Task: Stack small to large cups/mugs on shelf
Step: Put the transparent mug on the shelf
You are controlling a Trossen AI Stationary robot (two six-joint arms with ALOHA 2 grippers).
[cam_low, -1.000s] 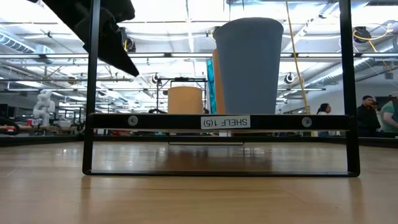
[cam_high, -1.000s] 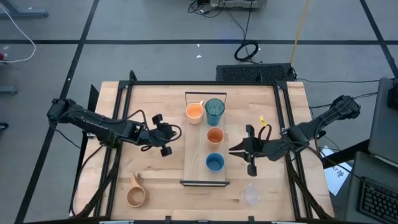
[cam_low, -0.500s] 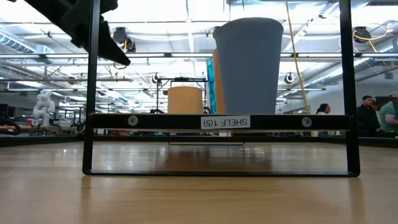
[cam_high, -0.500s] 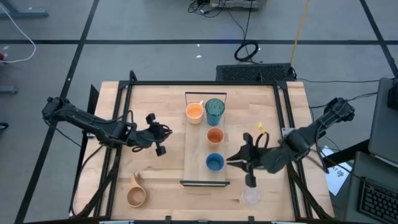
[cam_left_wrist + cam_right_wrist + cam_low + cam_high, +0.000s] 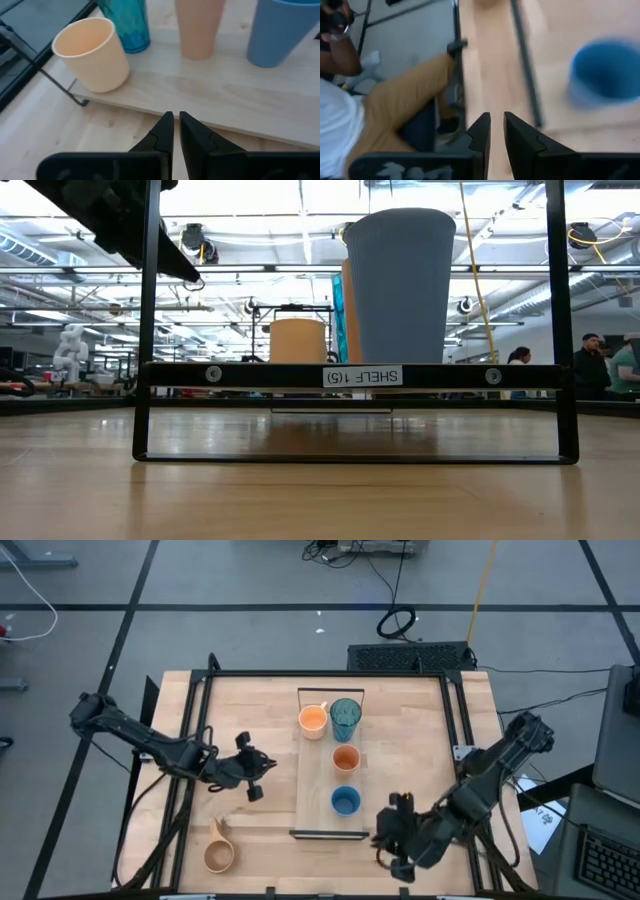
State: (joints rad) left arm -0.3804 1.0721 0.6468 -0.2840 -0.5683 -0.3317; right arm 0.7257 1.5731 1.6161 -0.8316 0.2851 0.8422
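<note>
Pale wood of the shelf (image 5: pixel 318 765) runs down the middle of the larger tabletop (image 5: pixel 250 710) in the high view, its thin black frame ends (image 5: pixel 148 330) standing tall in the low view. Four vessels stand on the board: the tall teal translucent tumbler (image 5: pixel 346 719) and the orange handled mug (image 5: pixel 313 720) side by side at the far end, then the small orange cup (image 5: pixel 345 758), then the blue cup (image 5: pixel 345 802) nearest the front end. On the tabletop at the front left corner, well apart from the shelf, lies the tan wooden handled mug (image 5: pixel 219 851). The clear cup cannot be made out; the right arm covers the front right area where its gripper hangs.

The left gripper (image 5: pixel 251 772) hovers over bare tabletop to the left of the shelf, its fingers (image 5: pixel 161 134) drawn nearly together with only a thin gap and nothing between them; its wrist view looks across the board at the mug, tumbler, orange cup and blue cup. The right gripper (image 5: pixel 392 838) sits low by the front right corner of the shelf, fingers (image 5: pixel 479 131) likewise close together and holding nothing, with the blurred blue cup beyond them. A person (image 5: pixel 375 107) in tan trousers shows beside the table in the right wrist view
</note>
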